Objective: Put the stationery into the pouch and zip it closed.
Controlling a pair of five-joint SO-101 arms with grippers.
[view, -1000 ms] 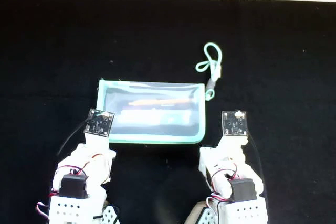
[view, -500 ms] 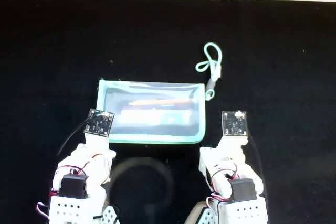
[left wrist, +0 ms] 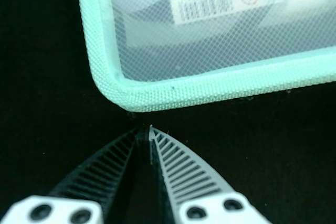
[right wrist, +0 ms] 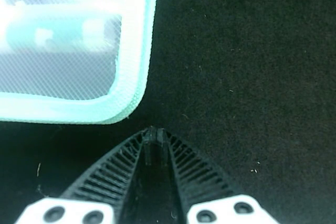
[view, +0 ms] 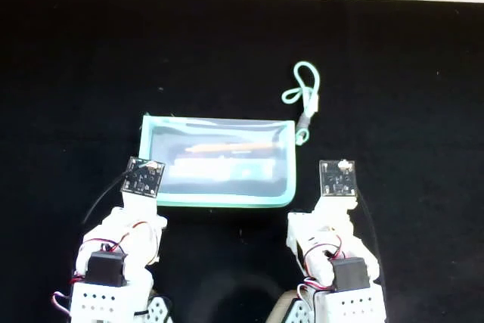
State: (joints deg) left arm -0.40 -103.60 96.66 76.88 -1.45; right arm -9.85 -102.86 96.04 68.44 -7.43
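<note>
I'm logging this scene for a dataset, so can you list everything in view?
pouch: one, mint-green trim, clear mesh face, mid-table.
stationery: several, orange, white and teal, inside the pouch.
strap: one, mint green, looped off the pouch's far right corner.
tablecloth: one, black, under everything.
left end effector: one, black and white, shut, at pouch's near left corner.
right end effector: one, black, shut, at pouch's near right corner.
</note>
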